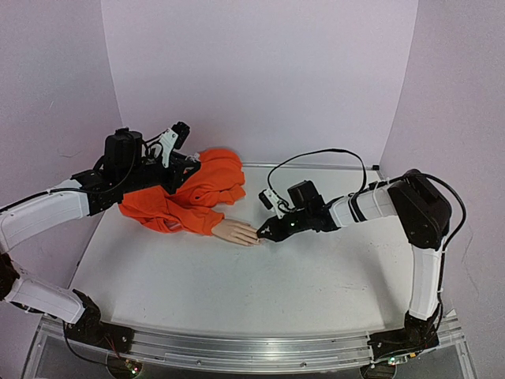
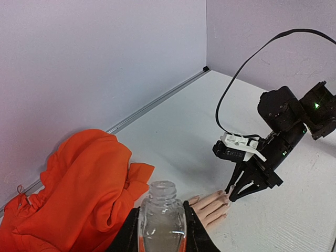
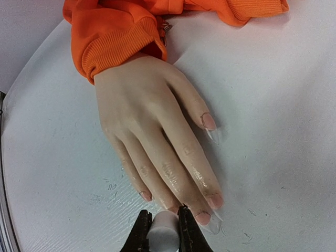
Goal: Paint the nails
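The white piece between the right fingers, perhaps a cap, is cut off below.

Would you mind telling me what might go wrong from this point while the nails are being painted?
1. The left gripper holds the clear bottle uncapped, close to the orange sleeve; a tilt might spill onto the fabric.
2. The right gripper, shut on a white piece, sits at the fingertips of the mannequin hand; a push may shift the hand or smear past the nails onto skin.
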Motion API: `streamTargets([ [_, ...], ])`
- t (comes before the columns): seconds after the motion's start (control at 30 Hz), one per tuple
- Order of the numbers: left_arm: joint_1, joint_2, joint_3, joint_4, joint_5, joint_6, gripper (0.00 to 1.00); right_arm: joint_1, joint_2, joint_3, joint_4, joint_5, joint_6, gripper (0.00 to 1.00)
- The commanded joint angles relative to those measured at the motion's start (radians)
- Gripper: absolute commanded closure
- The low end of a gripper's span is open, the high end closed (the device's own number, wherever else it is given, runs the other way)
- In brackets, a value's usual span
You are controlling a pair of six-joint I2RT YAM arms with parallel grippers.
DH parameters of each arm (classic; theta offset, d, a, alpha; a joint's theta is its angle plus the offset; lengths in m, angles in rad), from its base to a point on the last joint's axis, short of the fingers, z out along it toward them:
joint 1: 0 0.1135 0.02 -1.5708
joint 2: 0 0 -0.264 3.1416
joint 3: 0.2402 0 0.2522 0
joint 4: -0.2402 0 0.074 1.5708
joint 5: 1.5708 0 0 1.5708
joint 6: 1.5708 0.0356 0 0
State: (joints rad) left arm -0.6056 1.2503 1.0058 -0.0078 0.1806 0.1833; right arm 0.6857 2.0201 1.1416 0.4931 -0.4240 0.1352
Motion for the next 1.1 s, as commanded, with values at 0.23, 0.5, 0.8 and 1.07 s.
streamTargets([
  [0.23,0.001,-0.022,0.011,0.063,0.008,-0.007,1.0,0.006,-0.018,0.003,0.016,0.03,0.008,1.0],
  [0.5,0.001,-0.024,0.009,0.064,0.01,-0.01,1.0,0.006,-0.004,0.007,0.014,0.022,0.012,1.0],
  [0.8,0.001,-0.026,0.009,0.064,0.008,-0.009,1.0,0.006,0.0,-0.002,0.006,0.036,0.018,1.0],
  [1.07,0.001,-0.026,0.009,0.065,0.01,-0.011,1.0,0.006,0.004,-0.005,0.005,0.035,0.021,1.0],
])
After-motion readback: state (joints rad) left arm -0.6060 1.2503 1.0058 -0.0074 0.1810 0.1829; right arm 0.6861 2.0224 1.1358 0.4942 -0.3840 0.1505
